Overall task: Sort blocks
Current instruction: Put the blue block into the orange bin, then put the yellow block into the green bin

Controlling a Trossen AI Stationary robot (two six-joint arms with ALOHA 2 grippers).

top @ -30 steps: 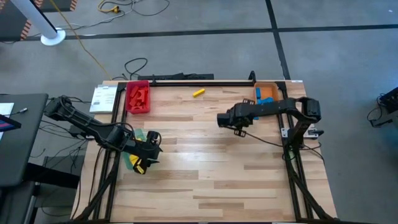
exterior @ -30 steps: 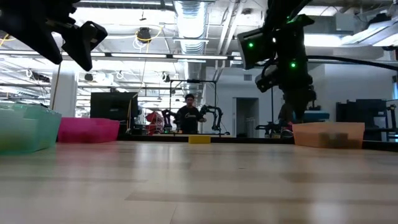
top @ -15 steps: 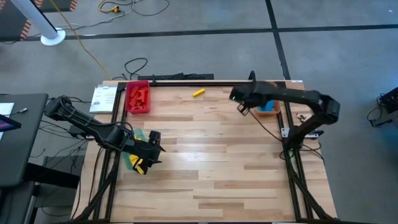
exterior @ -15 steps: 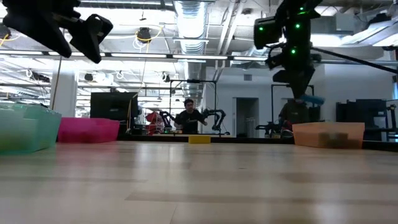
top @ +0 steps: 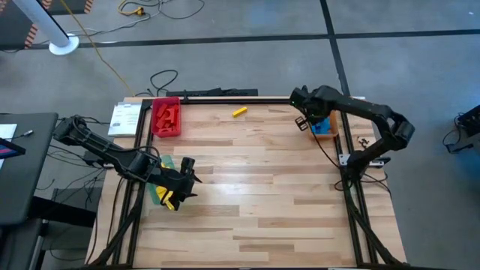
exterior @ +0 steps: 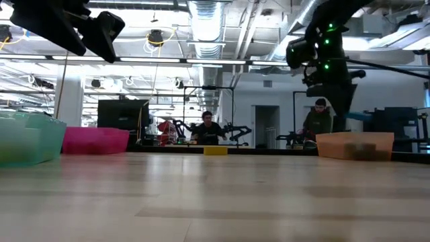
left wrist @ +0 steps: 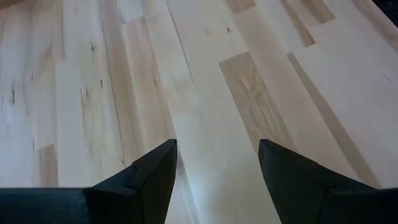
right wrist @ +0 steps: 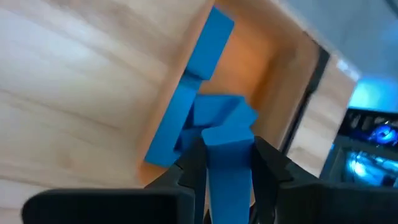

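Observation:
My right gripper (right wrist: 227, 163) is shut on a blue block (right wrist: 227, 168) above the orange tray (right wrist: 261, 68), which holds several blue blocks (right wrist: 186, 106). In the high view this gripper (top: 309, 120) is at the tray's (top: 324, 129) left edge, at the far right of the table. My left gripper (left wrist: 217, 162) is open and empty above bare wood, next to the green tray (top: 159, 193) with yellow blocks (top: 166, 199). A yellow block (top: 239, 111) lies flat on the table near the far edge. The red tray (top: 166, 118) holds red blocks. My right gripper pinches the blue block between its two fingers (right wrist: 263, 165), one on each long side (right wrist: 211, 167). The block lies along the fingers, and its free end (right wrist: 227, 138) sticks out ahead of them. The fingers slant down from above. The block is lifted clear above the orange tray.
The red tray stands at the far left, the green tray at the left edge and the orange tray at the far right. A white paper (top: 124, 118) lies beside the red tray. The middle and near parts of the wooden table (top: 255, 202) are bare. People show in the room behind (exterior: 207, 128).
My right gripper has carried the blue block from the middle right of the table toward the far right corner, and now hangs over the orange tray. It has stayed shut on the block.

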